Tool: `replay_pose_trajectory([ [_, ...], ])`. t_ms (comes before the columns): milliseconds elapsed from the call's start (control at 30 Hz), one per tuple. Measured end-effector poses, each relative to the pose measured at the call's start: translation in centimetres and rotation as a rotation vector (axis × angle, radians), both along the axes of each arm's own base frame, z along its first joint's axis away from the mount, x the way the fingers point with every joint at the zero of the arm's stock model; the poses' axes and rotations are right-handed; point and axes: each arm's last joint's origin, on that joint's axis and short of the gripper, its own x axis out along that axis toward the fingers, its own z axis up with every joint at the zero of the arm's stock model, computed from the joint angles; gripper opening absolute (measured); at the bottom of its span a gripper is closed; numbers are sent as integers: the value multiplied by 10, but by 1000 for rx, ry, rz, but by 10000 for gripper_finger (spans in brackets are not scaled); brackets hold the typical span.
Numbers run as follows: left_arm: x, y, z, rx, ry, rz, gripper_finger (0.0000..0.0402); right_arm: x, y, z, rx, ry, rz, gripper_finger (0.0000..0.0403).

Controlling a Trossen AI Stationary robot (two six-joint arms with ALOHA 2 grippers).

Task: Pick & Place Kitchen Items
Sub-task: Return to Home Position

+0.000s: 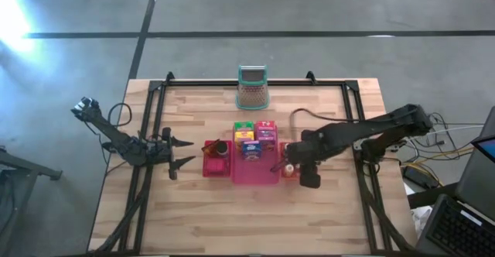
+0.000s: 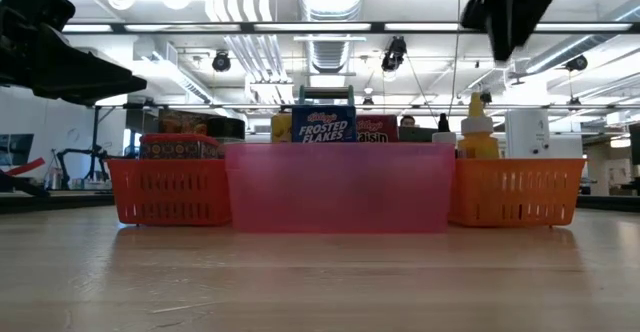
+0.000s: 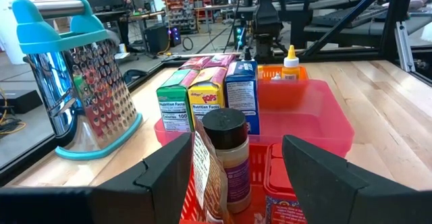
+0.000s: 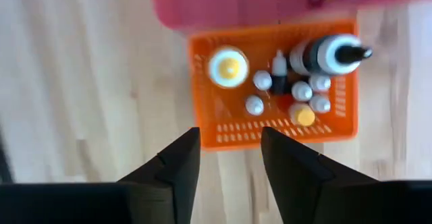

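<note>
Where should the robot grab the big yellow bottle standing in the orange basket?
Probably by its neck, under the pointed cap, coming straight down from above. The yellow bottle stands upright in a corner of the orange basket, taller than the little bottles beside it, so the walls block its sides.

The desk is pale planked wood, matt, with visible grain. Beside the matt dark plastic left hand, the grater is shiny perforated metal with smooth teal plastic trim. Ahead of that hand, the cereal boxes are printed card with a slight sheen. Under the right hand, the orange bin is slotted plastic. The pink bin is smooth translucent plastic.
</note>
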Motion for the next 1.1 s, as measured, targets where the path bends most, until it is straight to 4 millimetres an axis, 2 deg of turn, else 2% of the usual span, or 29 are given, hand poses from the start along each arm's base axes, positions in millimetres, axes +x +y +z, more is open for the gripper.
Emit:
replay_pose_trajectory([
  [233, 0, 0, 0, 0, 0, 0, 236, -58, -4, 44, -38, -409, 38, 106],
  [367, 0, 0, 0, 0, 0, 0, 236, -86, -14, 52, -46, -682, 109, 78],
  [500, 0, 0, 0, 0, 0, 0, 236, -99, -25, 40, -108, -866, 187, 52],
  [733, 0, 0, 0, 0, 0, 0, 236, -112, -41, 0, -123, -832, 158, 18],
  [1100, 0, 0, 0, 0, 0, 0, 236, -134, -65, -27, -116, -1000, 89, 8],
])
